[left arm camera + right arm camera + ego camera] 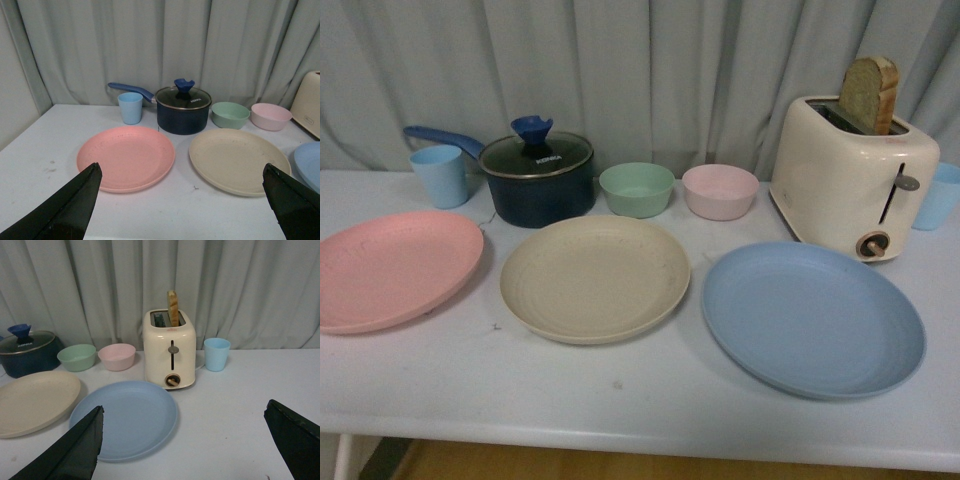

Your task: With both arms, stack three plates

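The white desk (620,400) carries everything. On its near half the three plates lie in a row, flat and apart from one another. The light blue plate (813,318) is on the right, the beige plate (595,277) is in the middle and the pink plate (395,268) is on the left, reaching past the frame edge. None is stacked yet.

They look like stiff, light, matte ware: shallow, with a low raised rim and probably not slippery. Lying flat, each offers only its rim. A pinch there, one finger slid under the edge, looks the likeliest hold. A one-sided grip may let the plate tilt.

The left claw (181,167) has its jaws spread wide and holds nothing. The pink plate lies ahead of it and clear of both fingers, with the beige one also ahead. The right claw (184,407) is likewise wide and empty. The blue plate lies ahead of it, untouched. Neither arm shows in the front view.

Behind the blue plate stands a cream toaster (850,175) with a bread slice (869,93) upright in its slot. A dark blue lidded saucepan (538,180) sits behind the beige plate. Beside it are a green bowl (636,189) and a pink bowl (720,191), and a light blue cup (440,175) stands at the pan's far side.
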